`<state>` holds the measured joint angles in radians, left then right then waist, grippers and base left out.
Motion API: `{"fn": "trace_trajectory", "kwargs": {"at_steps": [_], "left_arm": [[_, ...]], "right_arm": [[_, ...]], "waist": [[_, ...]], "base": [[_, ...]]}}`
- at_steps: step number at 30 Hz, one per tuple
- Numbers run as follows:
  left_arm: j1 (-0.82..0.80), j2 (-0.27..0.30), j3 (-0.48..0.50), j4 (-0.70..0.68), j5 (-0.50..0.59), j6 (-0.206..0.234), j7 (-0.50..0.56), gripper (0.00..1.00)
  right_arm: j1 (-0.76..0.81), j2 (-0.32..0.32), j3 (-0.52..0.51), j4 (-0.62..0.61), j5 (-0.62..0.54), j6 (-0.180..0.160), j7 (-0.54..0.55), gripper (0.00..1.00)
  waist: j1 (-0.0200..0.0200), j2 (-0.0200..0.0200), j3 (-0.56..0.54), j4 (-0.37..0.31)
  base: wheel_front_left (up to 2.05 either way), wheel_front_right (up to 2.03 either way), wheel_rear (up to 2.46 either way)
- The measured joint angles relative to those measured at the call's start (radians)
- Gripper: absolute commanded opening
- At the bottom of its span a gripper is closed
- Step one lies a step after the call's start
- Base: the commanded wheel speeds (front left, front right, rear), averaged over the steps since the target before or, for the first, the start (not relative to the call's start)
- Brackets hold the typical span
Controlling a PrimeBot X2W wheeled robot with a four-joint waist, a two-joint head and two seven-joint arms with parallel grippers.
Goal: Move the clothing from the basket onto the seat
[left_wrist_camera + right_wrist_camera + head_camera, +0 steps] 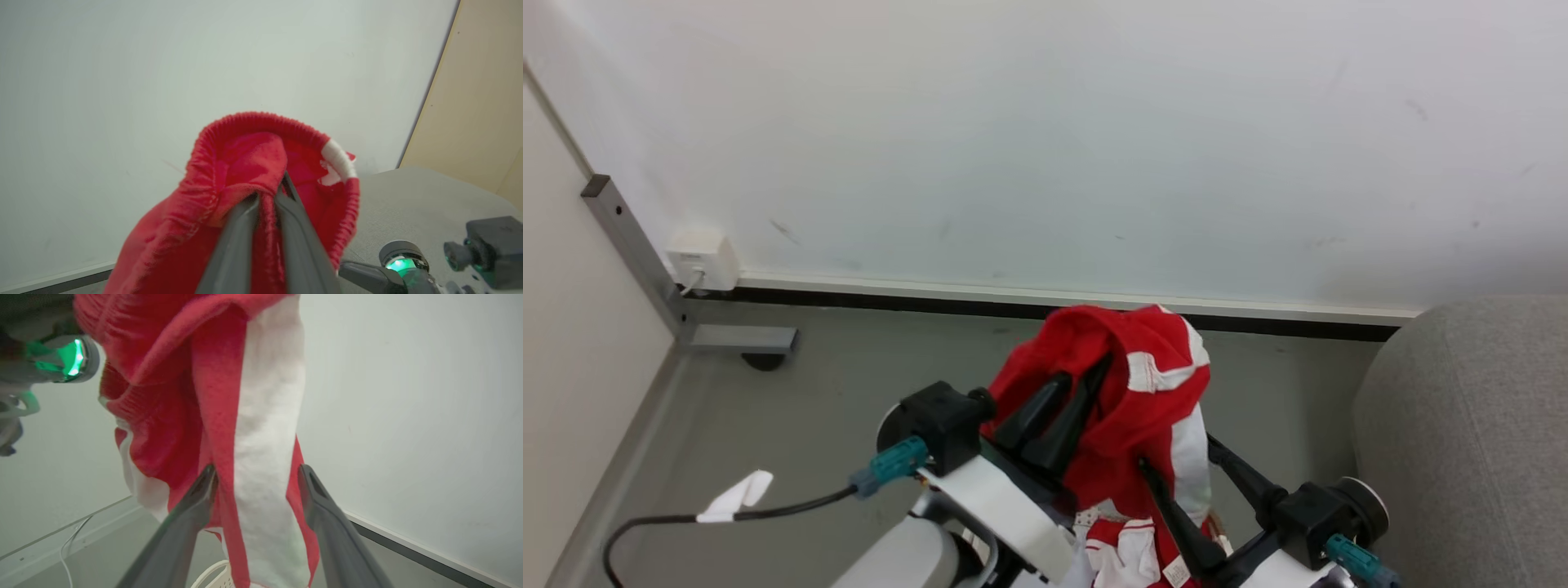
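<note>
Hanging before the white wall (1045, 122), the red-and-white garment (1131, 408) is pinched at a fold of its ribbed waistband by the closed left jaws, above the basket (212, 575), whose rim shows beneath it. The right jaws stand wide open on either side of its dangling white panel. The grey seat (1470, 441) lies off to the right.

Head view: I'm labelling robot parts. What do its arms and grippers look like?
Left gripper and right gripper: two long tapered dark fingers on black blocks, teal connectors, white forearms. A black cable with a white tag runs to the left one.
</note>
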<state>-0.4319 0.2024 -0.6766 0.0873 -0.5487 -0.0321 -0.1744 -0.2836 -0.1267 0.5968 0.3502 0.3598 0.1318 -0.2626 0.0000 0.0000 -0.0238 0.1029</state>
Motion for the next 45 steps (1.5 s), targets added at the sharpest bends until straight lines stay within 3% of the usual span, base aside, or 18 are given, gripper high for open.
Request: {"fn": "trace_trajectory", "kwargs": {"at_steps": [12, 13, 14, 15, 16, 43, 44, 45], "left_arm": [[0.039, -0.044, -0.091, -0.01, 0.002, -0.025, 0.018, 0.0], [0.04, -0.045, -0.092, -0.01, 0.002, -0.024, 0.017, 0.0], [0.04, -0.045, -0.092, -0.01, 0.002, -0.024, 0.017, 0.0], [0.04, -0.044, -0.091, -0.01, 0.002, -0.021, 0.017, 0.0], [0.04, -0.044, -0.09, -0.01, 0.002, -0.02, 0.017, 0.0], [0.038, -0.026, -0.079, -0.011, -0.015, -0.001, 0.007, 0.0], [0.038, -0.026, -0.078, -0.011, -0.016, -0.001, 0.007, 0.42], [0.038, -0.026, -0.077, -0.011, -0.017, -0.001, 0.007, 1.0]], "right_arm": [[-0.055, 0.003, 0.018, 0.088, 0.011, 0.0, 0.0, 1.0], [-0.056, 0.004, 0.018, 0.09, 0.013, 0.0, 0.0, 0.78], [-0.056, 0.004, 0.018, 0.092, 0.014, 0.0, 0.0, 0.4], [-0.056, 0.004, 0.018, 0.094, 0.015, 0.0, 0.0, 0.12], [-0.056, 0.004, 0.018, 0.095, 0.017, 0.0, 0.0, 0.0], [-0.05, 0.005, -0.016, 0.049, 0.039, 0.0, 0.0, 0.0], [-0.048, 0.005, -0.023, 0.045, 0.039, 0.0, 0.0, 0.0], [-0.048, 0.006, -0.029, 0.04, 0.04, 0.0, 0.0, 0.0]], "waist": [[0.0, 0.0, -0.014, 0.083], [0.0, 0.0, -0.014, 0.088], [0.0, 0.0, -0.015, 0.091], [0.0, 0.0, -0.016, 0.094], [0.0, 0.0, -0.016, 0.097], [0.0001, 0.0, -0.001, 0.046], [0.0001, 0.0, -0.001, 0.042], [0.0001, 0.0, 0.0, 0.038]], "base": [[0.0, 0.0, 0.0], [0.0, 0.0, 0.0], [0.0, 0.0, 0.0], [0.0, 0.0, 0.0], [0.0, 0.0, 0.0], [0.0, 0.0, 0.0], [0.0, 0.0, 0.0], [0.0, 0.0, 0.0]]}}
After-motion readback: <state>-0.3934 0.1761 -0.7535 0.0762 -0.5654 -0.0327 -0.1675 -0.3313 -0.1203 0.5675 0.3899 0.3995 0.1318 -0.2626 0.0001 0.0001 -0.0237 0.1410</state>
